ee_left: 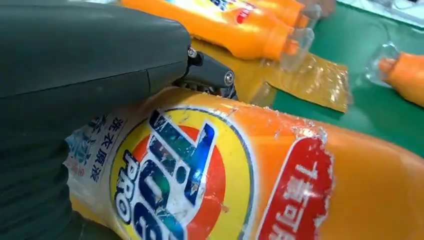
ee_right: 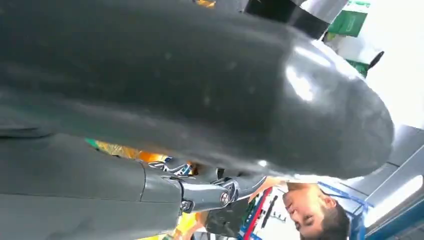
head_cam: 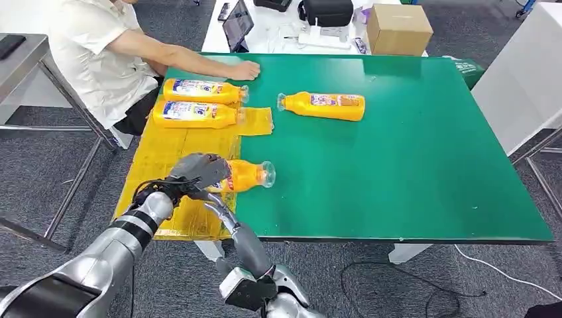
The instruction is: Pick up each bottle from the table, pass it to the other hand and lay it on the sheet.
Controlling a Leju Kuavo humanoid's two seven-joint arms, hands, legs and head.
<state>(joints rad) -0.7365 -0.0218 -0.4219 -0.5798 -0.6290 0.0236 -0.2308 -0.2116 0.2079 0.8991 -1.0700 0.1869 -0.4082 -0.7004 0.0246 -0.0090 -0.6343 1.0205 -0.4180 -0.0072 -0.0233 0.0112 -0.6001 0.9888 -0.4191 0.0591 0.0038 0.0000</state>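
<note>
My left hand [head_cam: 197,172] grips an orange detergent bottle [head_cam: 246,176] around its labelled body, lying sideways with its clear cap toward the table's middle, at the edge of the yellow sheet [head_cam: 159,152]. In the left wrist view the bottle's label [ee_left: 200,175] sits right under my left hand [ee_left: 75,65]. My right hand [head_cam: 228,222] stretches up from below, fingers straight, its tip just beneath the held bottle and holding nothing; its thumb and cover [ee_right: 200,75] show close up. Two bottles [head_cam: 199,91] [head_cam: 195,114] lie on the sheet. Another bottle [head_cam: 325,106] lies on the green table [head_cam: 411,152].
A person in a pale shirt sits at the back left, one hand [head_cam: 245,69] resting on the table near the farthest bottle. Behind the table stand a cardboard box [head_cam: 397,28], a tablet [head_cam: 237,25] and a black bag [head_cam: 328,12]. A metal table [head_cam: 20,53] stands far left.
</note>
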